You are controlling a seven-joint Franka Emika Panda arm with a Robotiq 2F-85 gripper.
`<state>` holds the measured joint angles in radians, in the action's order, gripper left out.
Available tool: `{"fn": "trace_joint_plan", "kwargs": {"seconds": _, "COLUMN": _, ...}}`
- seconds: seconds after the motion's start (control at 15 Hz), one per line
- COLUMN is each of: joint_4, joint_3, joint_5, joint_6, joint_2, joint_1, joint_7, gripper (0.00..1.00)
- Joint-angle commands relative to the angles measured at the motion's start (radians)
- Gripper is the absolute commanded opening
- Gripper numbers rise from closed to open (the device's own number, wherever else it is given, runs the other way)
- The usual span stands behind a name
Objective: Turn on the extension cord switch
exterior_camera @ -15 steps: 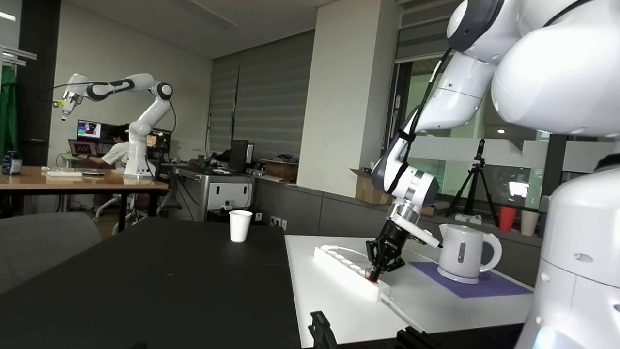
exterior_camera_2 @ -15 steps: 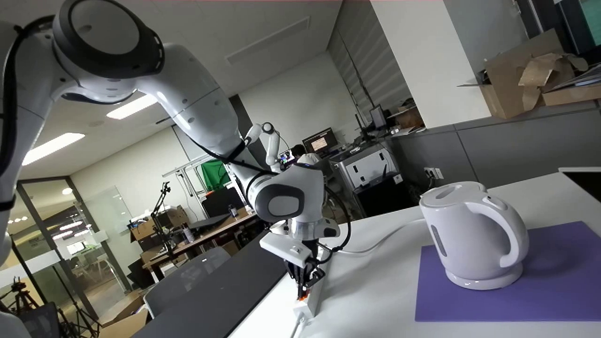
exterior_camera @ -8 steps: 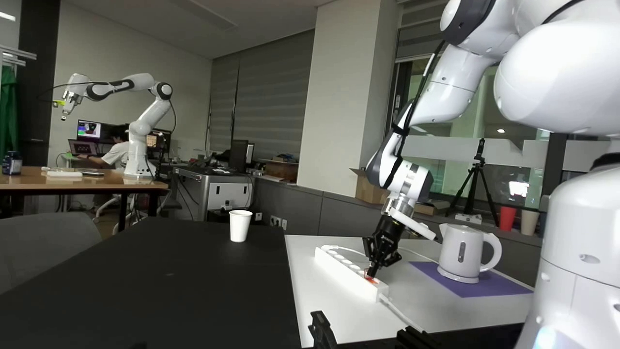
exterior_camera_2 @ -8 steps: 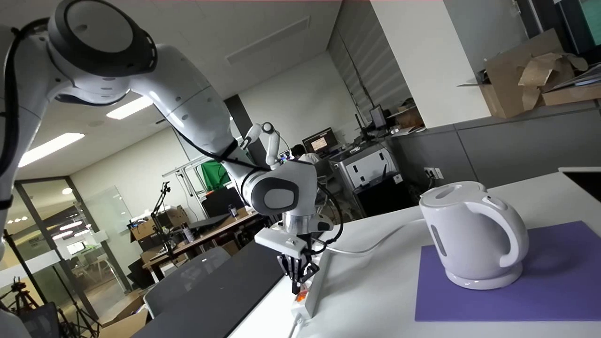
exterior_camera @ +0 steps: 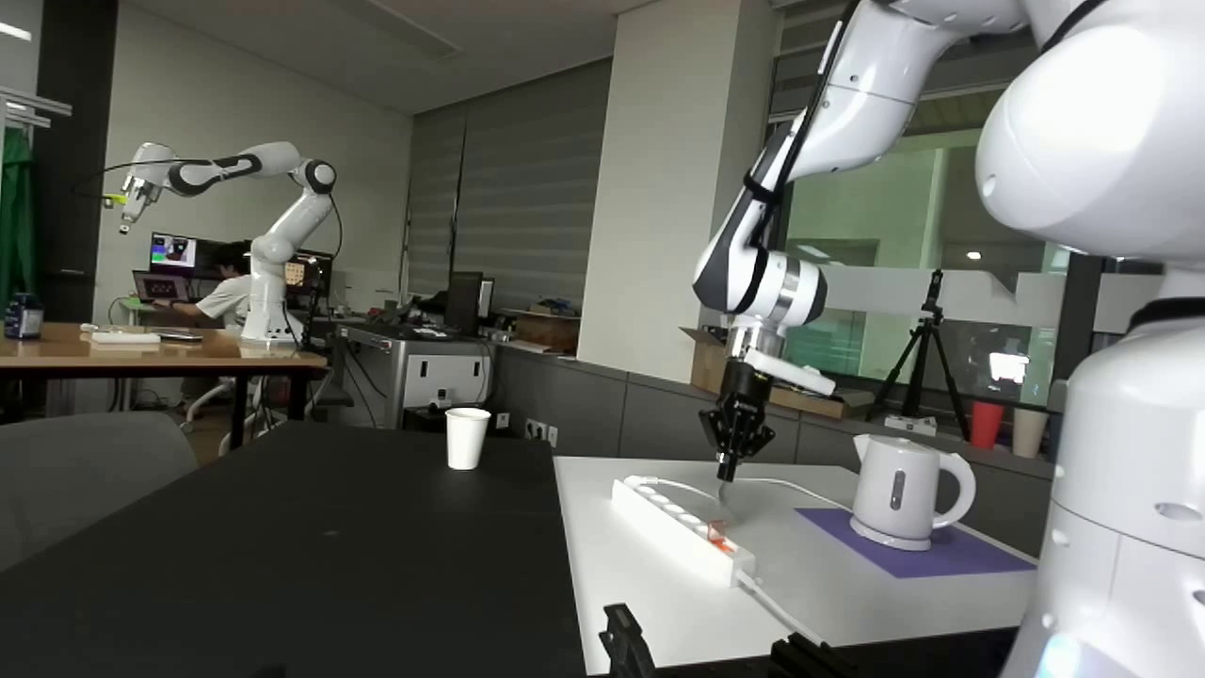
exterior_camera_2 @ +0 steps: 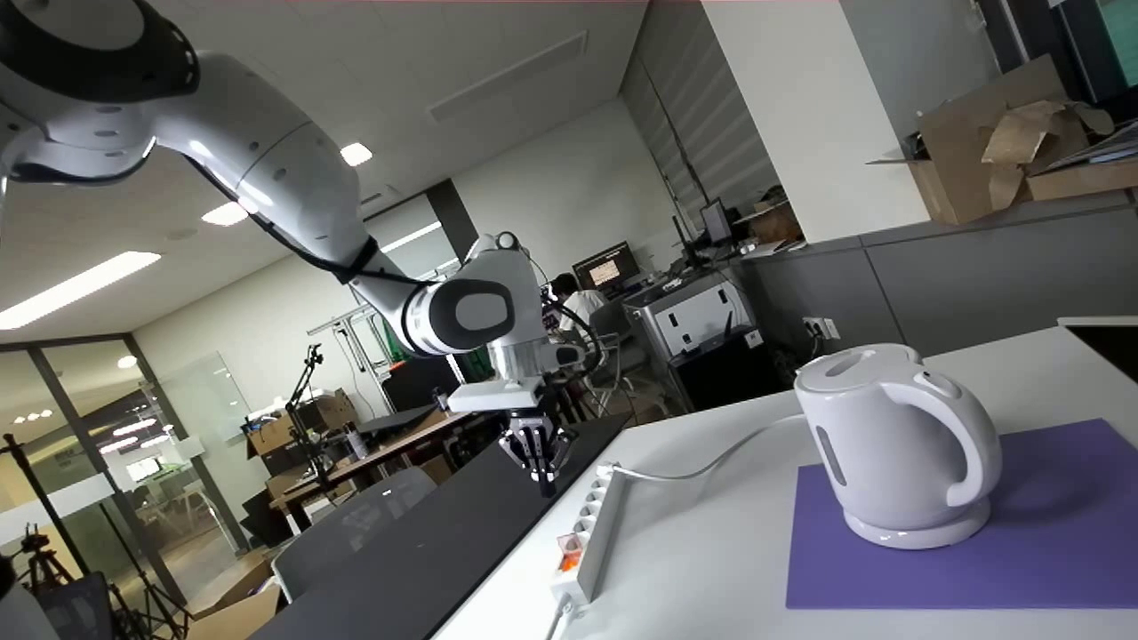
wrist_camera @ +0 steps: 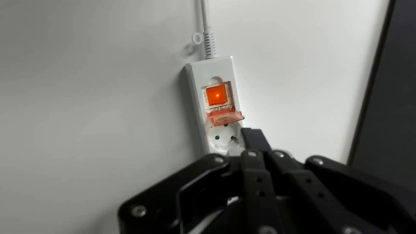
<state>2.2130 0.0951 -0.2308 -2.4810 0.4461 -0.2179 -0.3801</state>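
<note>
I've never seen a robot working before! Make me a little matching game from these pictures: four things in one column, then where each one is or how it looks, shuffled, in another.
Things
1. kettle
2. switch
3. white cup
4. power strip

Places and looks
A. orange, with a see-through cover raised beside it
B. lying directly on the white table
C. standing on a purple mat
D. standing on the black table

Pairs: 1-C; 2-A; 3-D; 4-B
</note>
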Motion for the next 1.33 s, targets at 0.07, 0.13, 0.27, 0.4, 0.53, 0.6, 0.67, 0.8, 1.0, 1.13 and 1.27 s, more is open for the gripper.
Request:
{"fn": "trace_joint_plan", "kwargs": {"seconds": 0.07, "joint_4": 0.114, "joint_3": -0.114, "joint_5": 0.191, "joint_6": -0.172, "joint_2": -0.128, "joint_1": 0.138, "joint_7": 0.204, "gripper": 0.0}}
{"fn": "trace_joint_plan", "kwargs": {"seconds": 0.13, "joint_4": 0.125, "joint_3": -0.139, "joint_5": 0.24, "joint_6": -0.197, "joint_2": -0.14, "joint_1": 0.165, "joint_7": 0.251, "gripper": 0.0}}
{"fn": "trace_joint_plan", "kwargs": {"seconds": 0.27, "joint_4": 0.139, "joint_3": -0.184, "joint_5": 0.332, "joint_6": -0.225, "joint_2": -0.156, "joint_1": 0.211, "joint_7": 0.339, "gripper": 0.0}}
{"fn": "trace_joint_plan", "kwargs": {"seconds": 0.4, "joint_4": 0.145, "joint_3": -0.222, "joint_5": 0.412, "joint_6": -0.229, "joint_2": -0.167, "joint_1": 0.247, "joint_7": 0.415, "gripper": 0.26}}
{"fn": "trace_joint_plan", "kwargs": {"seconds": 0.53, "joint_4": 0.147, "joint_3": -0.244, "joint_5": 0.47, "joint_6": -0.22, "joint_2": -0.174, "joint_1": 0.27, "joint_7": 0.471, "gripper": 0.33}}
{"fn": "trace_joint_plan", "kwargs": {"seconds": 0.6, "joint_4": 0.148, "joint_3": -0.253, "joint_5": 0.493, "joint_6": -0.216, "joint_2": -0.177, "joint_1": 0.278, "joint_7": 0.493, "gripper": 0.39}}
{"fn": "trace_joint_plan", "kwargs": {"seconds": 0.67, "joint_4": 0.148, "joint_3": -0.258, "joint_5": 0.511, "joint_6": -0.212, "joint_2": -0.18, "joint_1": 0.284, "joint_7": 0.511, "gripper": 0.47}}
{"fn": "trace_joint_plan", "kwargs": {"seconds": 0.8, "joint_4": 0.144, "joint_3": -0.266, "joint_5": 0.538, "joint_6": -0.201, "joint_2": -0.179, "joint_1": 0.293, "joint_7": 0.537, "gripper": 0.6}}
{"fn": "trace_joint_plan", "kwargs": {"seconds": 1.0, "joint_4": 0.144, "joint_3": -0.274, "joint_5": 0.567, "joint_6": -0.196, "joint_2": -0.178, "joint_1": 0.301, "joint_7": 0.568, "gripper": 0.81}}
{"fn": "trace_joint_plan", "kwargs": {"seconds": 1.13, "joint_4": 0.143, "joint_3": -0.279, "joint_5": 0.581, "joint_6": -0.193, "joint_2": -0.179, "joint_1": 0.306, "joint_7": 0.584, "gripper": 0.93}}
{"fn": "trace_joint_plan", "kwargs": {"seconds": 1.27, "joint_4": 0.143, "joint_3": -0.281, "joint_5": 0.594, "joint_6": -0.19, "joint_2": -0.179, "joint_1": 0.31, "joint_7": 0.598, "gripper": 1.0}}
